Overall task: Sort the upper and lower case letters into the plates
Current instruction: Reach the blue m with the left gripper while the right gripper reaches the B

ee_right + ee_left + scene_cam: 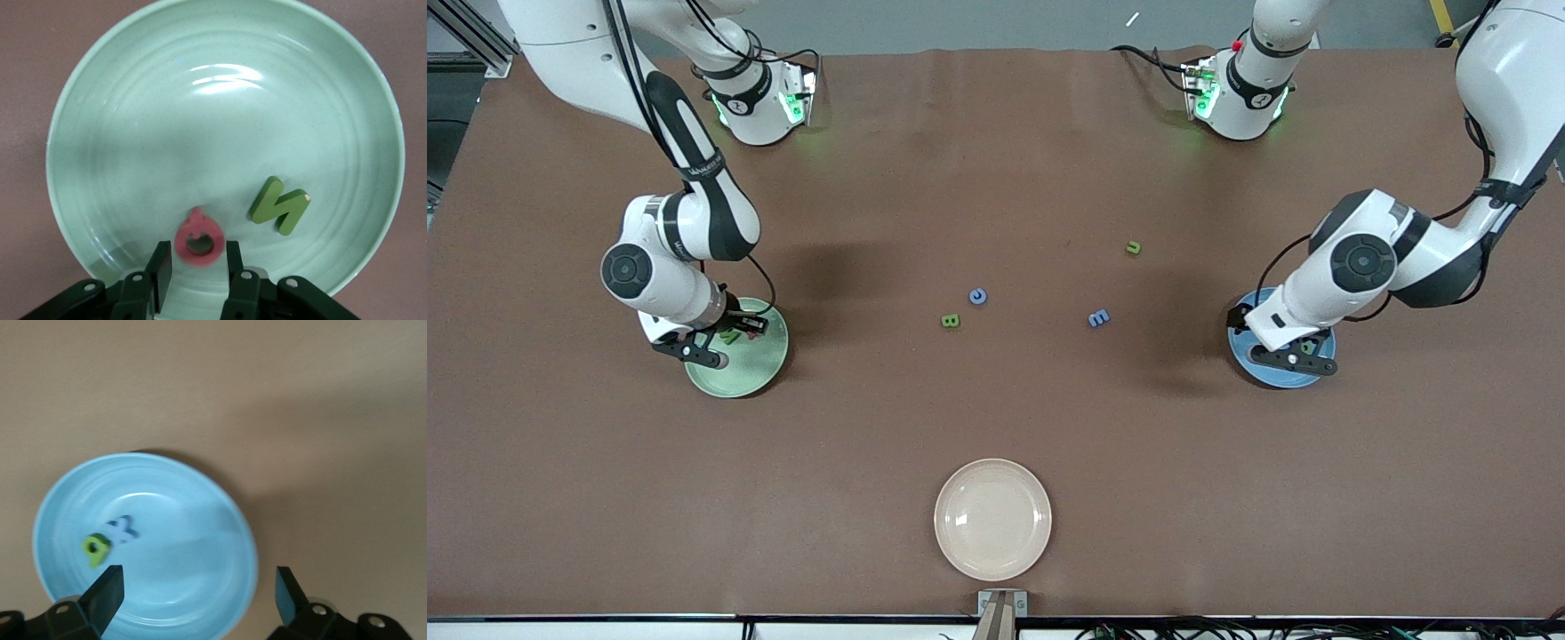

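Observation:
My right gripper [198, 265] hangs low over the pale green plate [133, 100], its fingers slightly open. A red letter [198, 239] sits blurred at the fingertips, with a sliver of plate showing beside it. A green N [280, 205] lies in the same plate [760, 373]. My left gripper [197, 593] is wide open and empty over the blue plate [200, 540], which holds a green letter [95, 549] and a blue letter [122, 530]. On the table between the plates [1272, 375] lie a green u [1133, 248], a blue c [978, 296], a green B [951, 321] and a blue m [1098, 317].
A cream-white plate [992, 518] stands empty near the table's front edge, nearer to the front camera than the loose letters. Both arm bases stand along the table's back edge.

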Tool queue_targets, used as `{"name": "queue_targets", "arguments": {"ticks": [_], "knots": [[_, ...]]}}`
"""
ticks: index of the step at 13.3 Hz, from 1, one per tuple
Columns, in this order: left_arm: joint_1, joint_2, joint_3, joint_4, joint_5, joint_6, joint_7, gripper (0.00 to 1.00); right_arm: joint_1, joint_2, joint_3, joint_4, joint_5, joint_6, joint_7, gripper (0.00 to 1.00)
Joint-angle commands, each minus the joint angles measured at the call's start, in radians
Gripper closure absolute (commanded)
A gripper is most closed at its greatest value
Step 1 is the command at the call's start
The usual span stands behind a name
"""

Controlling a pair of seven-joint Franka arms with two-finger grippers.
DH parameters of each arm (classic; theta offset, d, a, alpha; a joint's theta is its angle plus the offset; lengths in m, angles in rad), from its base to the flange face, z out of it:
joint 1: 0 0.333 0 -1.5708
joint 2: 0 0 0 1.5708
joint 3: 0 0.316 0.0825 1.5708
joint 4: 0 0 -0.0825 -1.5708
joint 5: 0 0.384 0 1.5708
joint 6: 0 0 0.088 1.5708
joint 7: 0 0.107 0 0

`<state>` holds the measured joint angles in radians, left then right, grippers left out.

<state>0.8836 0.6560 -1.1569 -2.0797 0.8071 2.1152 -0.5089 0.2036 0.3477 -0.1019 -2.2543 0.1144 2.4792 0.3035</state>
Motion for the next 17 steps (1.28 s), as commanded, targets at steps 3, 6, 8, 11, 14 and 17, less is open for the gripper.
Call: {"name": "queue_targets", "arguments": {"ticks": [3, 6, 8, 11, 14, 17], "knots": [[-0.199, -0.004, 0.000, 0.038, -0.067, -0.021, -0.262, 0.00, 0.031, -0.050, 0.007, 0.060, 0.013, -0.161, 0.035, 0.00], [-0.339, 0.024, 0.028, 0.093, -0.088, -0.018, -0.448, 0.00, 0.161, -0.064, 0.007, 0.148, 0.013, -0.263, 0.292, 0.00], [-0.444, 0.040, 0.077, 0.134, -0.088, -0.011, -0.590, 0.00, 0.273, -0.055, 0.007, 0.174, 0.028, -0.234, 0.492, 0.00], [-0.560, 0.048, 0.149, 0.150, -0.089, 0.073, -0.901, 0.00, 0.417, -0.029, 0.005, 0.179, 0.033, -0.128, 0.834, 0.00], [-0.639, 0.053, 0.222, 0.147, -0.088, 0.178, -1.108, 0.00, 0.506, 0.043, 0.005, 0.199, 0.031, -0.045, 1.124, 0.00], [-0.681, 0.054, 0.279, 0.130, -0.086, 0.218, -1.174, 0.00, 0.577, 0.167, 0.004, 0.304, 0.021, -0.037, 1.322, 0.00]]}}
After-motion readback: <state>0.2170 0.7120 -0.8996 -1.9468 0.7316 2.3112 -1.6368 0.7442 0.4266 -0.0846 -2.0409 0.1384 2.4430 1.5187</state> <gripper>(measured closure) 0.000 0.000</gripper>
